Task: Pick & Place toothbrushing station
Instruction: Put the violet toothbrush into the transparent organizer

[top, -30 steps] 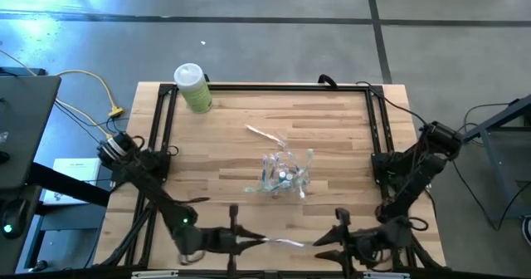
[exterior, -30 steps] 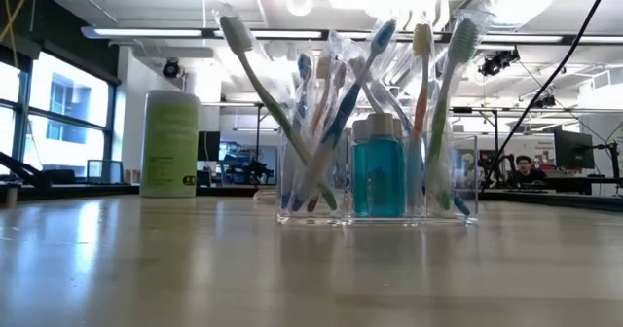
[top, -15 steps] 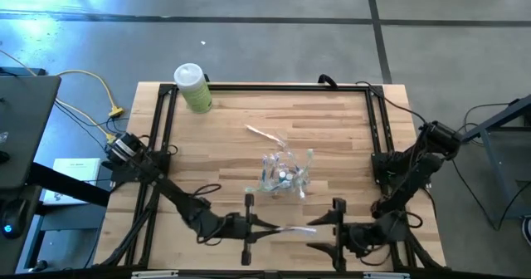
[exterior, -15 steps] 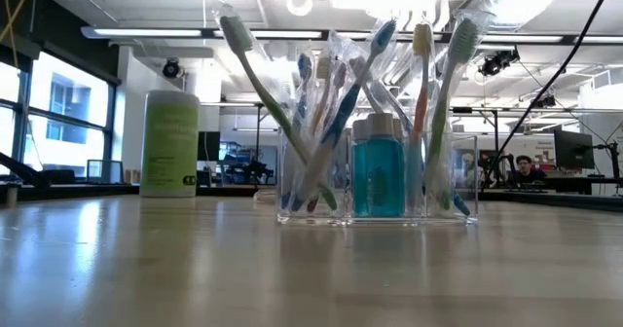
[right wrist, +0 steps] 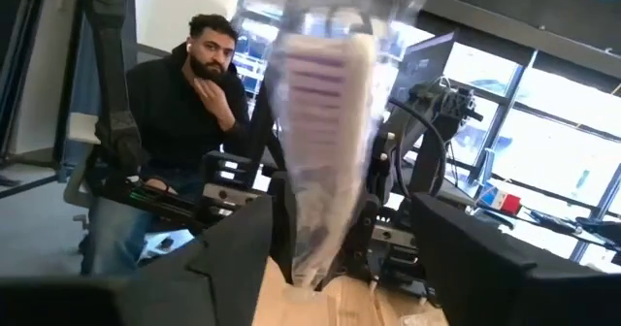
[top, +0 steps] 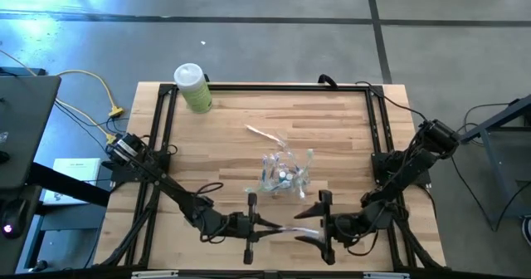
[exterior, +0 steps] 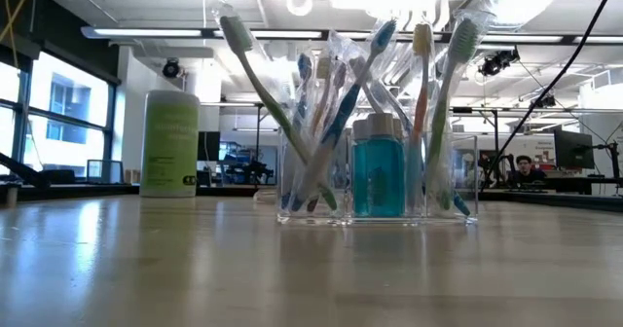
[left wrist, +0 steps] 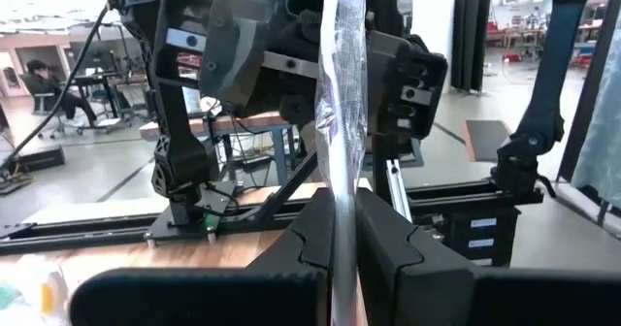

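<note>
1. Your left gripper (top: 259,224) sits at the near table edge, jaws clamped on one end of a wrapped toothbrush (top: 290,229). In the left wrist view the clear wrapper (left wrist: 342,122) runs straight out between the fingers (left wrist: 312,231).
2. Your right gripper (top: 314,229) faces it across the same brush, fingers (right wrist: 233,253) spread wide w/ the far end of the pack lying between them (not pinched, as far as the right wrist view shows).
3. Handling, my read: the brush is light and stiff inside, but the film sleeve is slick and crinkly. It can slide or twist in a grip. Take hold on the handle body, not on loose film past the end.
4. The clear holder (exterior: 378,176) stands just beyond, mid-table, already crowded w/ brushes and a blue bottle (exterior: 378,178). It looks tippy, so approach from above.
5. One more wrapped brush (top: 264,134) lies loose on the table (top: 348,121) beyond the holder.
6. A green canister (top: 192,87) stands at the far left corner, well apart.
7. A person shows seated in the room behind.
</note>
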You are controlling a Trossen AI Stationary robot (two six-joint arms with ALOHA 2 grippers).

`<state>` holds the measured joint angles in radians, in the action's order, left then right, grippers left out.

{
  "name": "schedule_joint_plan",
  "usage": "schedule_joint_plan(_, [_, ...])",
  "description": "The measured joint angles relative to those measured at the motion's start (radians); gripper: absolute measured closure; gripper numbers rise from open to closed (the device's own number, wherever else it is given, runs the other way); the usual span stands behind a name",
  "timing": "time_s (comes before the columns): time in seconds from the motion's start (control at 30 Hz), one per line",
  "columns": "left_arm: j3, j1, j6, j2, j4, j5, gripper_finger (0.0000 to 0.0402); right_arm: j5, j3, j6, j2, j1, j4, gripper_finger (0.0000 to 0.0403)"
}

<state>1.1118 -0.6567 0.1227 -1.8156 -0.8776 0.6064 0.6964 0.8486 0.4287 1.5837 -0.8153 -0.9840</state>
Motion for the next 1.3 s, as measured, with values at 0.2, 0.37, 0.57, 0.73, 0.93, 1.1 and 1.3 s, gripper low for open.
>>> schedule_joint_plan(0.2, [0.0,0.013,-0.015,0.0,0.006,-0.003,0.0389,0.0,0.0,-0.014,0.0,-0.001,0.0,0.0259])
schedule_joint_plan(0.37, [0.0,0.013,0.026,0.0,0.009,-0.001,0.037,-0.006,0.0,-0.018,0.0,-0.001,0.0,0.0376])
schedule_joint_plan(0.57, [0.0,0.016,0.057,0.0,0.018,0.002,0.0313,0.006,0.0,-0.046,0.0,-0.003,0.0,0.039])
schedule_joint_plan(0.73, [0.0,0.016,0.09,0.0,0.018,0.002,0.0276,0.08,0.005,-0.042,0.0,-0.03,0.002,0.039])
schedule_joint_plan(0.93, [0.0,-0.011,0.044,0.02,0.044,0.049,0.0256,0.327,0.079,-0.153,-0.015,-0.14,0.247,0.039])
schedule_joint_plan(1.1, [0.0,-0.032,-0.004,0.081,0.197,0.079,0.0255,0.522,0.143,-0.47,-0.019,-0.249,0.542,0.039])
schedule_joint_plan(1.3, [0.0,-0.006,-0.172,0.184,0.559,0.077,0.0254,0.874,0.149,-0.605,-0.021,-0.319,0.589,0.039])
